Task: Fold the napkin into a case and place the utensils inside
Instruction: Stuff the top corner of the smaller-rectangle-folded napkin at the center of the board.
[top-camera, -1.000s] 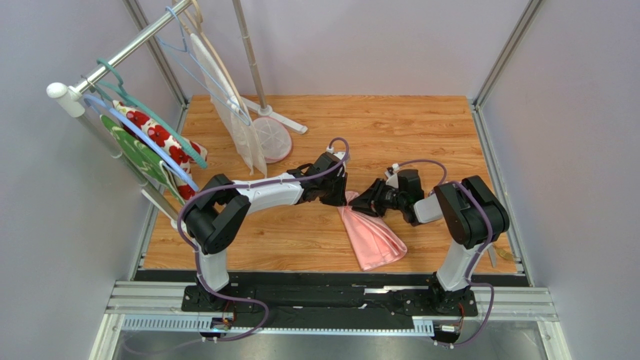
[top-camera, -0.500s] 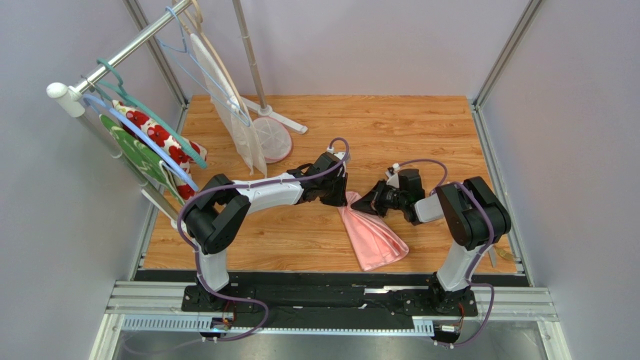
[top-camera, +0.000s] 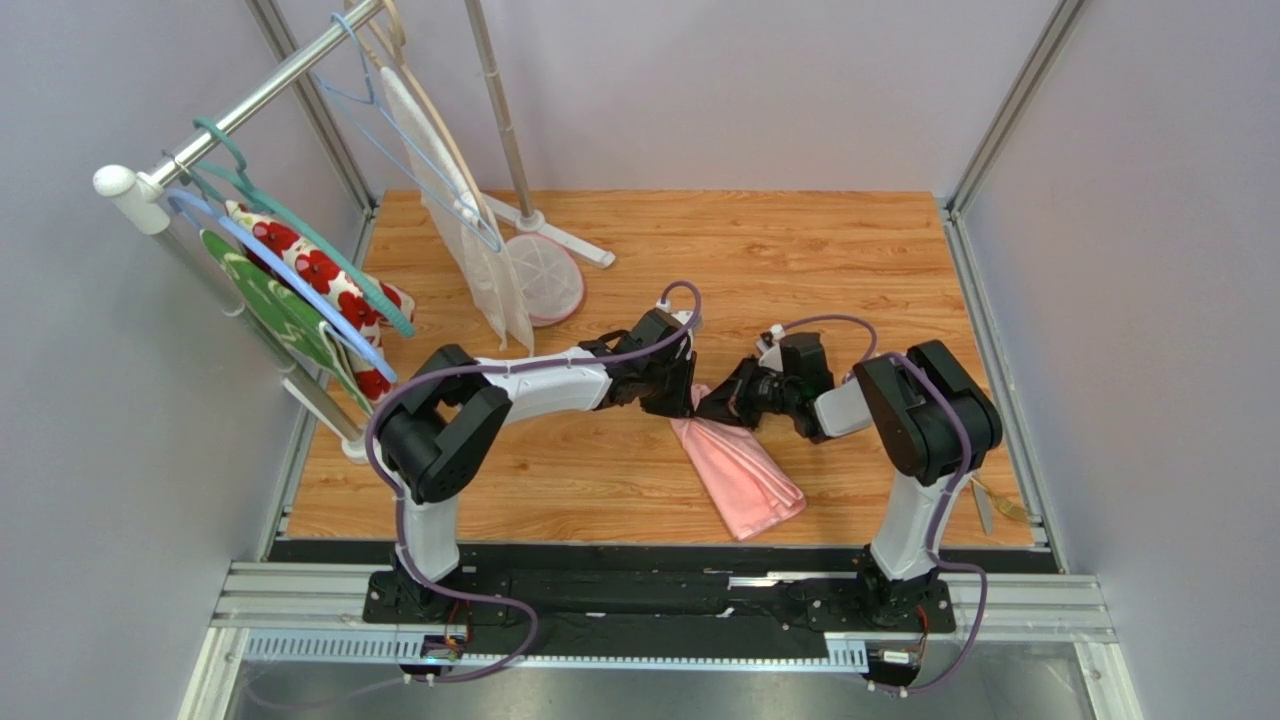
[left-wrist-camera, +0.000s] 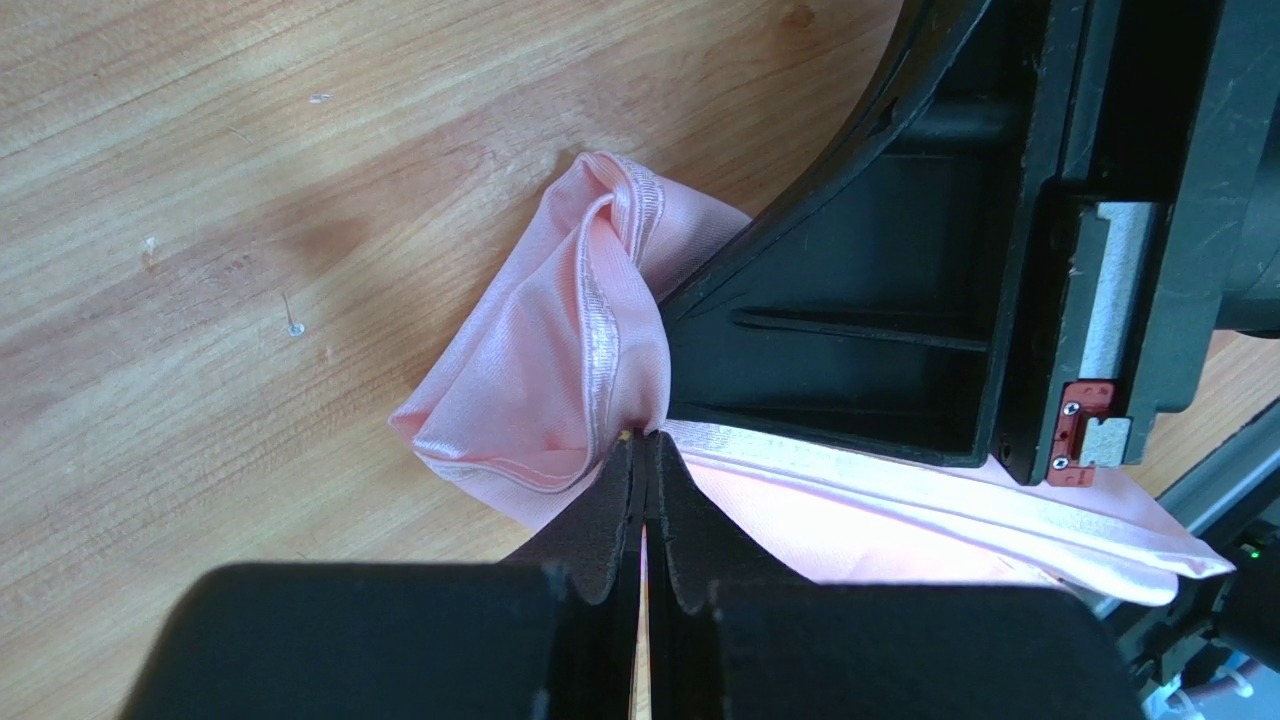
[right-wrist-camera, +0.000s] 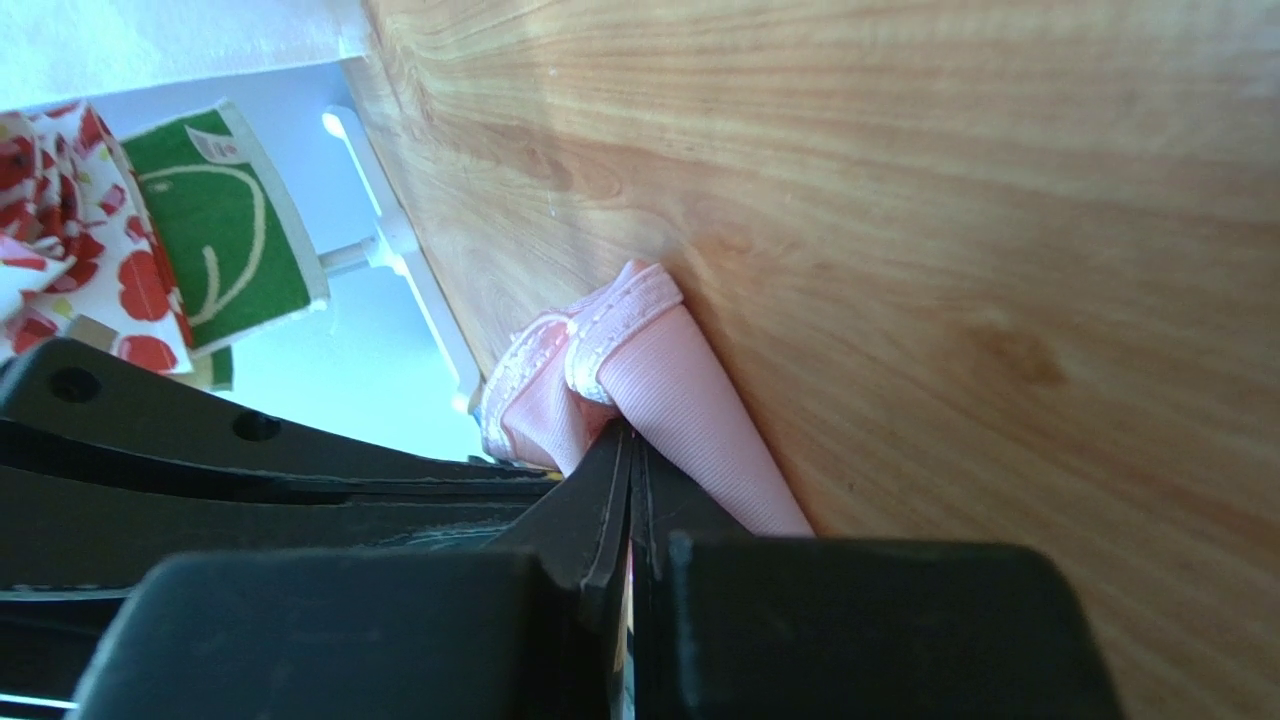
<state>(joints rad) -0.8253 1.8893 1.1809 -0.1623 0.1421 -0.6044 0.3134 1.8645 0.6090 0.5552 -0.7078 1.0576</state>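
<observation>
1. The napkin (top-camera: 739, 477) lies on the wood-grain desk (top-camera: 781, 255), bunched into a long, narrow, tapered strip. Its wide end points toward the arm bases and its narrow end points away from them.
2. The left gripper (top-camera: 684, 399) is at the napkin's narrow end. Its jaws are pressed together, pinching a folded corner of the cloth.
3. The right gripper (top-camera: 723, 407) is at the same narrow end, just beside the left one. Its jaws are also closed, nipping the hemmed edge.
4. In the left wrist view, the right gripper's black housing sits directly over the napkin and hides part of the cloth.
5. Left of the napkin and well apart from it stands a garment rack (top-camera: 241, 113). It carries a white cloth with red flowers (top-camera: 319, 273), a green cloth (top-camera: 268, 312) and a white mesh item (top-camera: 458, 225) on hangers.
6. The rack's straight white foot (top-camera: 544, 279) rests on the desk beyond the napkin, to its left.
7. The napkin is thin, satiny pink fabric with a stitched ribbed hem. It is gathered into soft pleats, and the layers are doubled over at the pinch.
8. A slim pale item (top-camera: 984, 507) lies right of the napkin at the desk edge. It is too small to identify.
9. There is bare desk beyond and to the right of the napkin. Pale walls (top-camera: 1142, 270) bound three sides.
</observation>
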